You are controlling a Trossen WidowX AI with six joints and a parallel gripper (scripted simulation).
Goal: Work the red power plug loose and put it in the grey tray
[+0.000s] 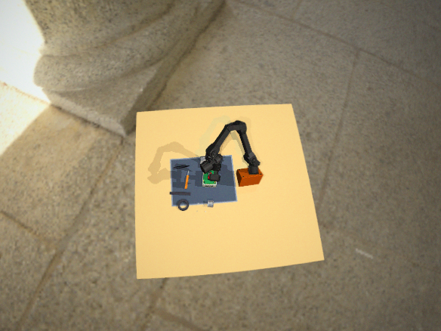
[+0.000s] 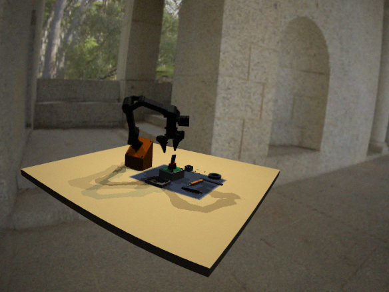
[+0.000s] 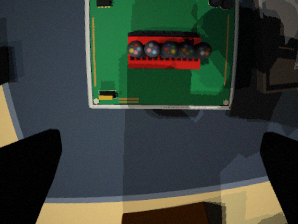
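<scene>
Red plug stands in its socket below the open hand.

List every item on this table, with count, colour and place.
circuit board: one, green, on the mat
power plug: one, red, in the board's socket
tray: one, grey, beside the board
mat: one, blue-grey, on the table
orange-handled tool: one, on the mat
ring: one, dark, at a mat corner
table: one, yellow, beneath everything
arm: one, black, on an orange base
gripper: one, black, open above the board
</scene>
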